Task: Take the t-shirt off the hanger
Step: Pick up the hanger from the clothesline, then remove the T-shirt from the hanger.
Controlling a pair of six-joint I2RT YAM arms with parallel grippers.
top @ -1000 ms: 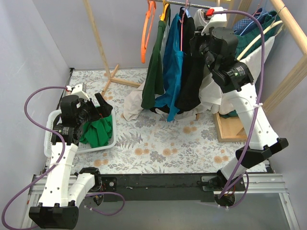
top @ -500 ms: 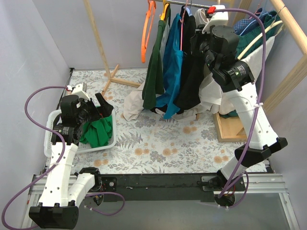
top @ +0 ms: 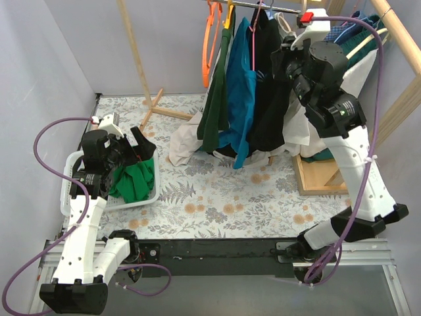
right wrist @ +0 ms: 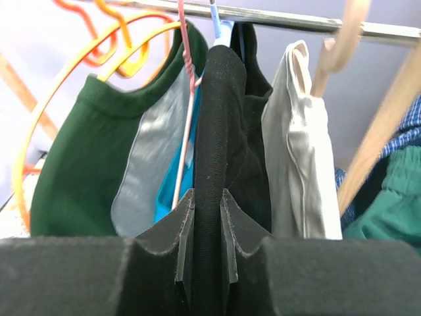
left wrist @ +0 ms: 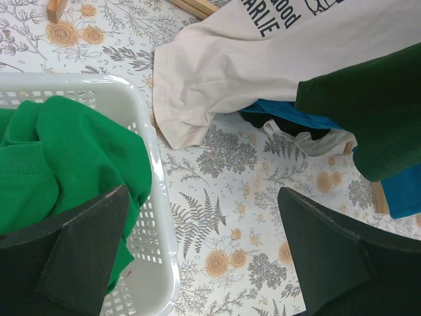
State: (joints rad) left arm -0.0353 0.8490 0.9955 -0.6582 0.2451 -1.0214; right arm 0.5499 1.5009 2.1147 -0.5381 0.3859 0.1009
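A black t-shirt hangs from the metal rail at the top, between a blue shirt and a cream garment. My right gripper is shut on the black t-shirt's shoulder side; a pink hanger wire runs just left of it. A dark green shirt hangs further left. My left gripper is open and empty, over the edge of the white basket, far from the rail.
Orange hangers hang at the rail's left end. A cream printed shirt lies on the floral table. The basket holds bright green cloth. Wooden rack posts and a wooden base stand behind and right.
My right arm has moved right and slightly up, drawing the black t-shirt and its neighbours rightward along the rail. The left arm has not moved.
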